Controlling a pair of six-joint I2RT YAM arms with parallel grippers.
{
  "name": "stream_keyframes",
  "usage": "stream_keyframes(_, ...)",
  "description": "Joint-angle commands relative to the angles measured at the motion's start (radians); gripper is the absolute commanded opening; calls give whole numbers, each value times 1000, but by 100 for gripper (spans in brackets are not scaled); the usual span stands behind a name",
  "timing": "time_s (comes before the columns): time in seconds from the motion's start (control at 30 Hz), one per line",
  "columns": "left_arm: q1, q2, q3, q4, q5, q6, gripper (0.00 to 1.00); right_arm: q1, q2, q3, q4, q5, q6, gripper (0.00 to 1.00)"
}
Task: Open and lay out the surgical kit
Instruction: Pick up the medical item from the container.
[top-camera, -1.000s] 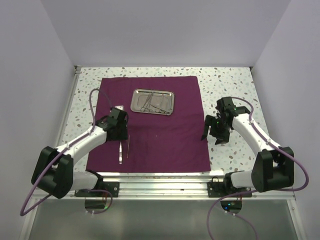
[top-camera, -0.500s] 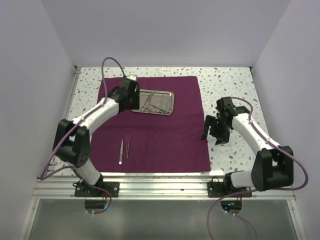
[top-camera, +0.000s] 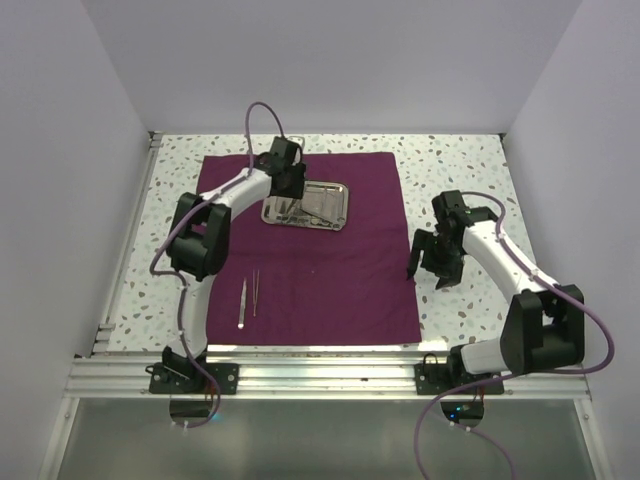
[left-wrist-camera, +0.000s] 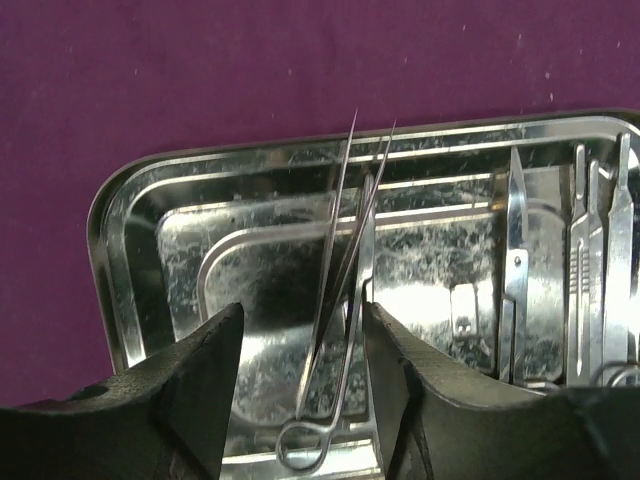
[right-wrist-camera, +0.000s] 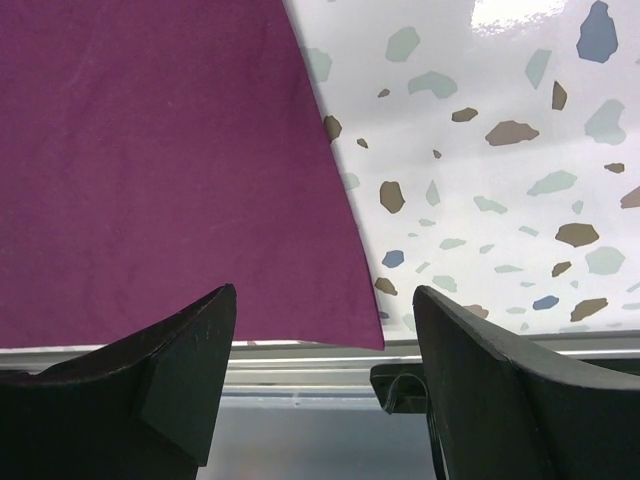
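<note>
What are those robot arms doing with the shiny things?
They are laying out a surgical kit on a purple cloth. The left end effector is open over the steel tray, its fingers either side of thin tweezers in it. Two slim tools lie on the cloth. The right end effector is open and empty by the cloth's right edge.

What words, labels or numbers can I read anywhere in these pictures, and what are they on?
No text can be read in any view.
No lettering shows on the steel tray, the purple cloth or the speckled table.
The slim handles in the tray bear fine ridged marks, too small to read as text.
</note>
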Motion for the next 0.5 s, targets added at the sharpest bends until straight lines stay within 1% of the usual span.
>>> stream_keyframes(0.0,8,59,116,18,19,27,55,2,18,39,-31,21,18,75)
stream_keyframes(0.07,11,80,147,10,18,27,53,2,26,48,-31,21,22,75)
stream_keyframes(0.2,14,123,171,1,18,25,45,2,42,61,-35,25,22,75)
stream_keyframes(0.23,15,128,173,1,18,23,41,2,44,64,-36,25,22,75)
stream_keyframes(0.3,15,142,181,-6,18,23,37,2,52,68,-36,27,22,75)
stream_keyframes(0.47,21,163,182,-10,28,27,31,2,70,79,-31,25,18,75)
